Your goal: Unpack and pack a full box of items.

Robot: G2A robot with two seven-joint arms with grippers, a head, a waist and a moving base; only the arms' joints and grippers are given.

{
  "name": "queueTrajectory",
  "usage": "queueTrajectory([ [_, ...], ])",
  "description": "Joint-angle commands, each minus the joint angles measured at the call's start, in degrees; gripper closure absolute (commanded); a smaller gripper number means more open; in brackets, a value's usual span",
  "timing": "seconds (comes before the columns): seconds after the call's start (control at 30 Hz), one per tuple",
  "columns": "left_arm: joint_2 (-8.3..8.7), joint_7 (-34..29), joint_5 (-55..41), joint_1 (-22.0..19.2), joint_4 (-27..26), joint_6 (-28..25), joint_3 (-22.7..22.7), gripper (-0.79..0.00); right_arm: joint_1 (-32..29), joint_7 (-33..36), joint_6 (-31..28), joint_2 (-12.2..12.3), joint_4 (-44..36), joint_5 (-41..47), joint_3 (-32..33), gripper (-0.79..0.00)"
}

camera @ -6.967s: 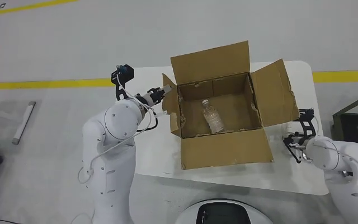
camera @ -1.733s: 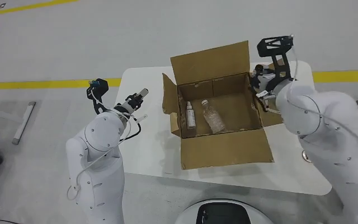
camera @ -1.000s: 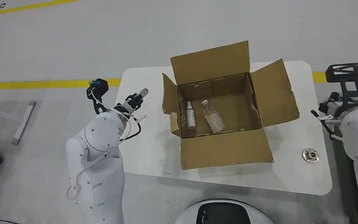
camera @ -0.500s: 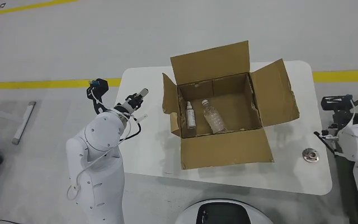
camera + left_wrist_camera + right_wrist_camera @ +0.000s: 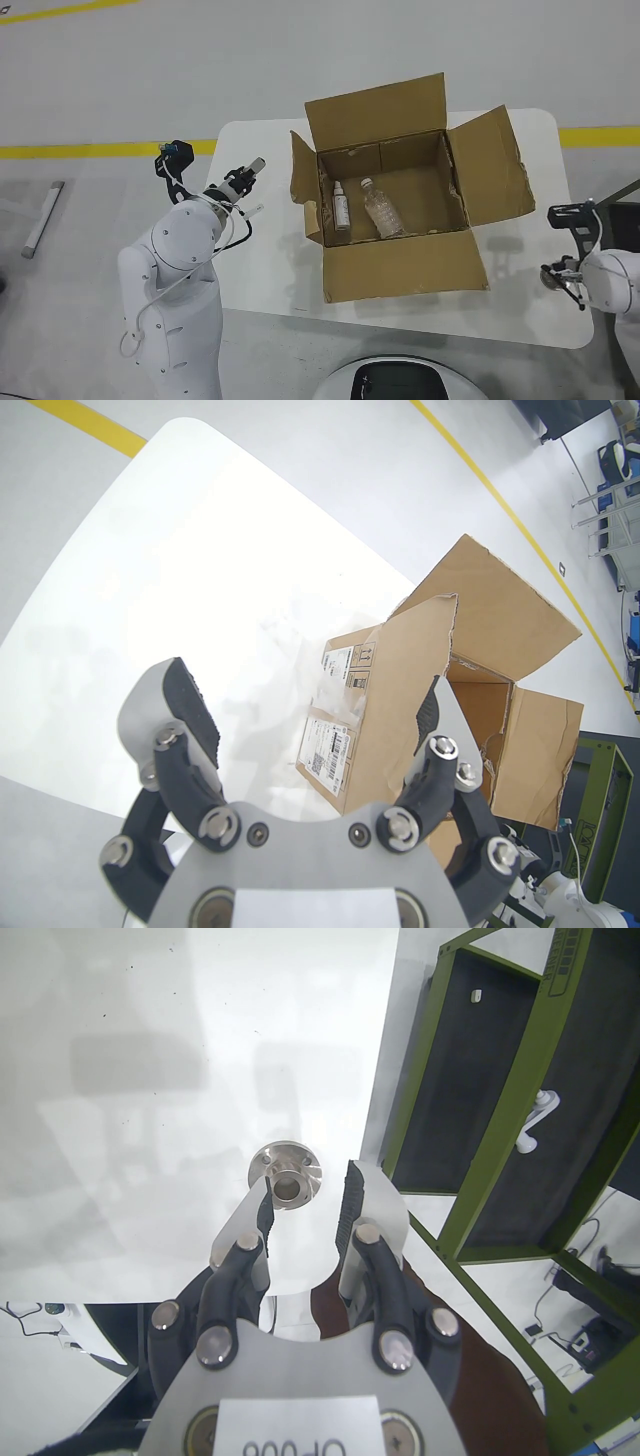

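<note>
Two bottles lay in the open box (image 5: 405, 268), flaps splayed: a small white bottle (image 5: 341, 205) and a clear bottle (image 5: 381, 209), side by side on its floor.

Step in hand, my read: the right arm was fetching the metal flange (image 5: 286, 1176) for packing. The flange sat hub-up on the table (image 5: 270, 250), near the edge on the robot's right and well apart from the box.

The right gripper (image 5: 309, 1180) hung just above it, fingers at a middling gap, nothing held. One pad overlapped the hub and the other sat out past the disc rim, so it looked off-centre to me.

How I'd do it:
- Shift sideways until the hub sits between the pads.
- Come straight down, close firmly low on the hub, then lift vertically.
- Smooth metal probably slips, so no dragging.
- Mind the table edge and the green frame (image 5: 522, 1093) just beside it; a nudge could send the flange off.
- Set it on the bare box floor on the clear bottle's far side from the white one.

The left gripper (image 5: 312, 690) hung off the table's left side, fingers wide and empty, facing the box. Seemed fine there.
</note>
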Motion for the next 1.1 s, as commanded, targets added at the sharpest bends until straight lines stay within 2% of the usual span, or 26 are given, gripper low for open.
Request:
queueTrajectory([
  [0.0, 0.0, 0.0, 0.0, 0.0, 0.0, 0.0, 0.0, -0.785, -0.1, 0.0, 0.2, 0.1, 0.6, 0.6, 0.0, -0.32],
  [0.17, 0.0, 0.0, 0.0, 0.0, 0.0, 0.0, 0.0, -0.785, -0.3, 0.0, 0.8, 0.3, 1.9, 3.5, -0.1, -0.326],
  [0.67, 0.0, 0.0, 0.0, 0.0, 0.0, 0.0, 0.0, -0.785, 0.2, 0.0, 1.9, 1.1, 5.0, 4.8, -0.6, -0.32],
  [1.07, 0.0, 0.0, 0.0, 0.0, 0.0, 0.0, 0.0, -0.785, 1.9, 0.0, 2.7, 1.3, 6.8, 5.2, -2.1, -0.256],
])
